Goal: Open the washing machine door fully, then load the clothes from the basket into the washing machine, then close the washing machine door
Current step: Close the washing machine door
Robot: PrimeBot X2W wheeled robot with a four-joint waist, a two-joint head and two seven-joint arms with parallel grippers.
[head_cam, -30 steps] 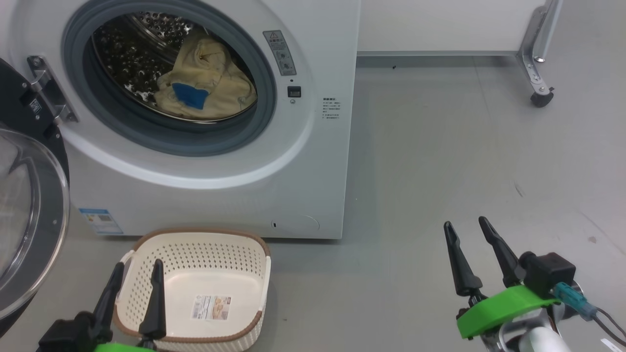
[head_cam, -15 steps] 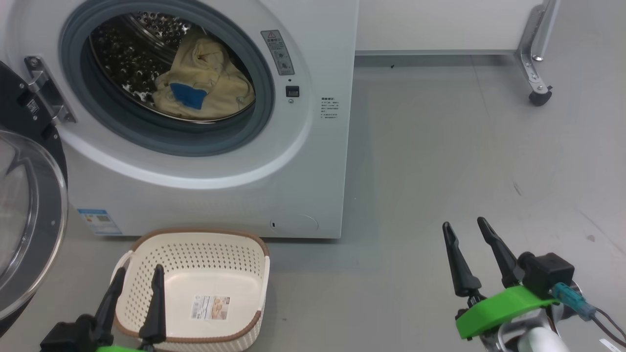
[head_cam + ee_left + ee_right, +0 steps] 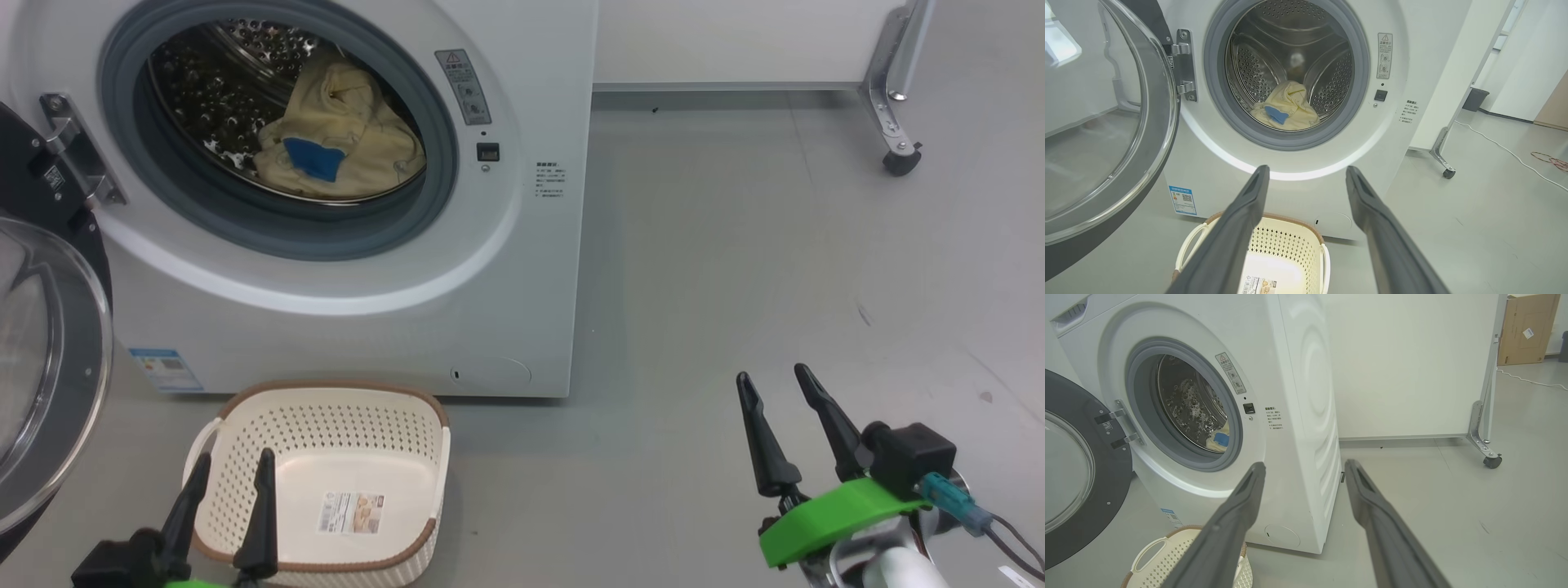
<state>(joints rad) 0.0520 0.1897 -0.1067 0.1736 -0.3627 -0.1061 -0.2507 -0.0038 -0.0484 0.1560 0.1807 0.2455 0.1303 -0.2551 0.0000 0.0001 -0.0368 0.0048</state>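
Observation:
The white washing machine (image 3: pixel 522 269) stands with its washing machine door (image 3: pixel 49 343) swung wide open to the left, black rim and glass bowl facing me. The cream-yellow clothes (image 3: pixel 343 139) with a blue patch lie inside the steel drum, also visible as clothes (image 3: pixel 1288 108) in the left wrist view. On the floor in front of the machine sits the cream basket (image 3: pixel 326 392), holding nothing but its label. My left gripper (image 3: pixel 234 457) hovers open over the basket's near left side. My right gripper (image 3: pixel 772 373) is open above bare floor, right of the machine.
A white wheeled panel with a metal foot and caster (image 3: pixel 902 159) stands behind and to the right of the machine. A white cable (image 3: pixel 1506 151) runs across the floor far right. Open grey floor lies right of the washer.
My left gripper has sunk slightly toward the bottom of the head view. The camera shifted a little; the right gripper, clothes and basket stay put.

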